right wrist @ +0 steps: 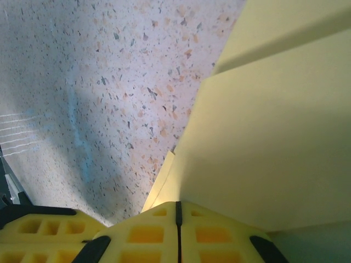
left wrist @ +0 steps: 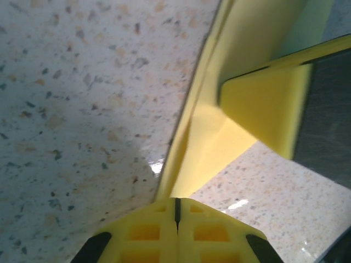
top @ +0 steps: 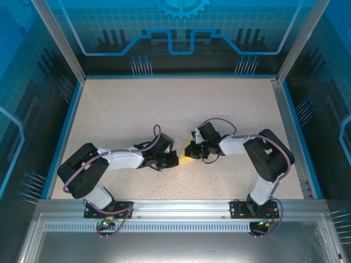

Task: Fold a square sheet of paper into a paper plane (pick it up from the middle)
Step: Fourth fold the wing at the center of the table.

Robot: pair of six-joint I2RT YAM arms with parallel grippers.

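The square sheet of paper [top: 186,160] is pale yellow and folded into layers, held just above the table's middle between both grippers. My left gripper [top: 171,159] is shut on its left end; the folded edge [left wrist: 208,148] leaves the closed jaws [left wrist: 176,211] and runs up and to the right. My right gripper [top: 192,153] is shut on the other end, where a broad flap [right wrist: 263,142] rises from its jaws [right wrist: 177,213]. A right finger's pad [left wrist: 263,109] presses on the paper. Whether the folds make the paper plane I cannot tell.
The speckled beige table [top: 164,109] is bordered by blue rails and transparent walls [top: 71,104]. The two arm bases stand on a metal rail [top: 181,208] at the near edge. The left gripper's yellow fingers [right wrist: 38,230] sit close beside the right jaws.
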